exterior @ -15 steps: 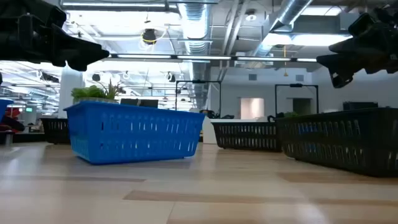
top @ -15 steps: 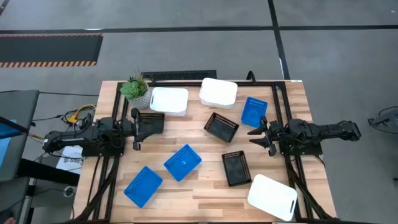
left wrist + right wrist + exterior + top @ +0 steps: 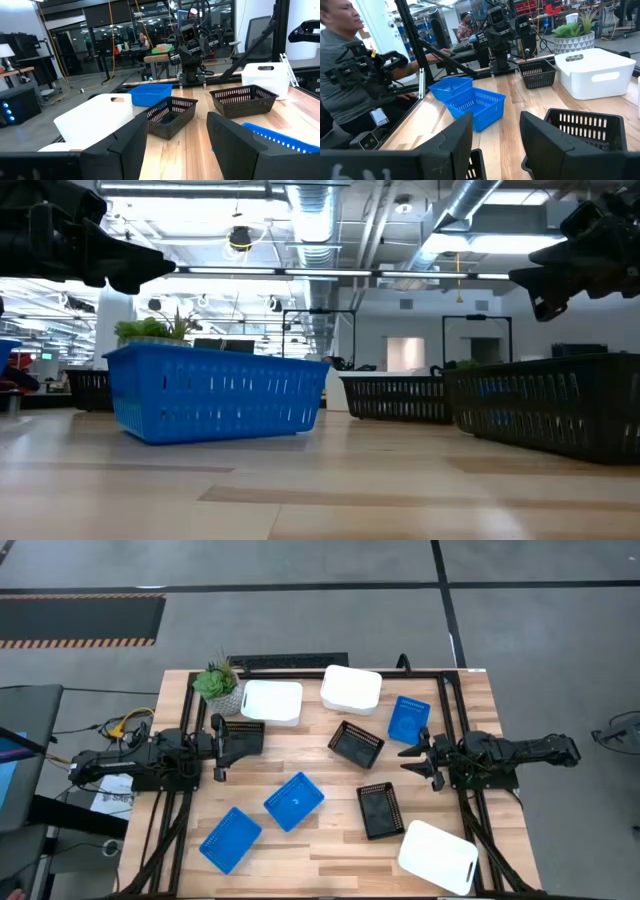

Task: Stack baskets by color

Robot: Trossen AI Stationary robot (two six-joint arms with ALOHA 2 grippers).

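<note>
Baskets lie scattered on the wooden table. White baskets sit at back centre, beside it and front right. Blue baskets lie at right, centre and front left. Black baskets are at centre, front centre and left. My left gripper hangs open and empty beside the left black basket. My right gripper is open and empty just in front of the right blue basket. Each wrist view shows its own open gripper with nothing between the fingers.
A green potted plant stands at the back left corner. Black frame rails run along the table's back and both sides. A person sits beyond the table's front edge in the right wrist view.
</note>
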